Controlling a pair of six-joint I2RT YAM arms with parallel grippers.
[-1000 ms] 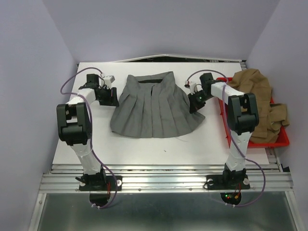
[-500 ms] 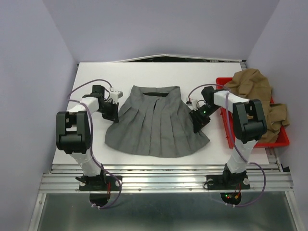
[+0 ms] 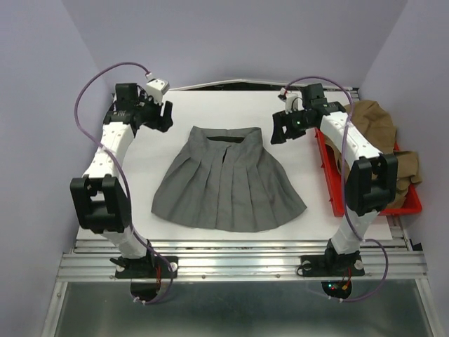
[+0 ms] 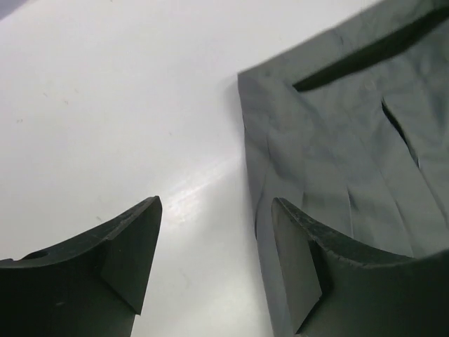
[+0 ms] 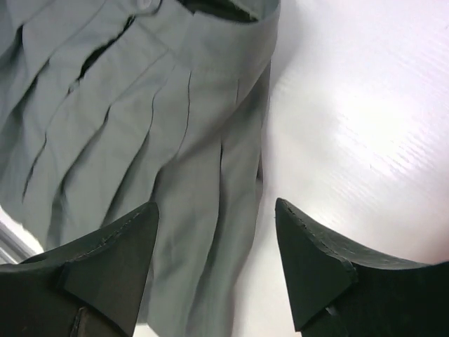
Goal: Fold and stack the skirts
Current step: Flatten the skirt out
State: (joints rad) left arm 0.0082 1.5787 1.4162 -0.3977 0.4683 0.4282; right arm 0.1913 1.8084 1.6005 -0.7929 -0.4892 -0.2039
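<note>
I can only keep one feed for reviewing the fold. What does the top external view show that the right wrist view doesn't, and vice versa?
Only the top external view: the whole grey skirt, spread flat, and the tan skirt heaped in the red tray. Only the right wrist view: the right fingers standing open, framing the pleats by the waistband corner. Both: the grey skirt on the white table.

The white table (image 3: 231, 105) bears 2 things: a grey skirt (image 3: 228, 179) (spread flat) and a red tray (image 3: 331, 189) at right.
</note>
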